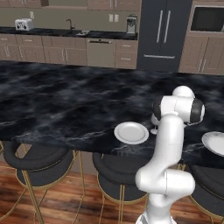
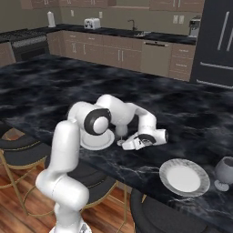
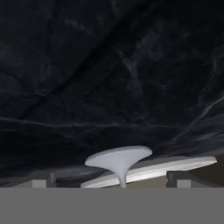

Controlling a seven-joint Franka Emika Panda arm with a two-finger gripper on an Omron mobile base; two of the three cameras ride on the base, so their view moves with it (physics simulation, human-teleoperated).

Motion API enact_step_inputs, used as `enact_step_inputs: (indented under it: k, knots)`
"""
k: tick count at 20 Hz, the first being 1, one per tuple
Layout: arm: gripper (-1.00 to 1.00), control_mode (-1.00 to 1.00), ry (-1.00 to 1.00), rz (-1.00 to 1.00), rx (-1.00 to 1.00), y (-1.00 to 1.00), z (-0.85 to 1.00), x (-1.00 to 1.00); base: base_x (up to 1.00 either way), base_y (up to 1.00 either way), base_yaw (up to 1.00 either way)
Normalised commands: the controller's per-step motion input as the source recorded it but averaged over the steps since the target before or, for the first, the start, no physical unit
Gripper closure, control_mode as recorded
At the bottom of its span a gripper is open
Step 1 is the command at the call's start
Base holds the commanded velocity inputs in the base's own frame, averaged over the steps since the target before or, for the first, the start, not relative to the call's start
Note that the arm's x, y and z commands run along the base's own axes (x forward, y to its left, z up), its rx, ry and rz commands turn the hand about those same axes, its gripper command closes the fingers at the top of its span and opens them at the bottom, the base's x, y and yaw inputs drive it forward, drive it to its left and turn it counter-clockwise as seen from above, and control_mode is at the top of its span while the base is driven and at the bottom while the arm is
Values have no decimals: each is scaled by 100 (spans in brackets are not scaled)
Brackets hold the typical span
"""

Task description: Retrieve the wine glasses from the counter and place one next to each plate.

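Hand view showed my hand (image 3: 112,186) spread open around the wine glass (image 3: 119,161), stem between its fingertips, plate (image 3: 175,166) just beyond; second placement looked finished, calling for a clean retreat.

The arm (image 1: 168,144) is formed of smooth, rounded white segments, seen at lower right of the left base view. Dark bands are set at its joints (image 2: 97,122). The hand (image 2: 146,139) is cased in white with dark ends.
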Motion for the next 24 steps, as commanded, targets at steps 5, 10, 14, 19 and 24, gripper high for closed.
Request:
enact_step_inputs:
  k: [5,10,14,19,24]
  knots:
    - [-100,-100,0,0,2,-41,5,-24,0,0,0]
    - [-100,-100,-4,0,3,14,70,-80,0,0,0]
    - [-100,-100,-33,0,-3,27,100,-78,0,0,0]
    - [-100,-100,-27,0,-3,47,100,-60,0,0,0]
    - [-100,-100,-15,0,-2,73,98,-42,0,0,0]
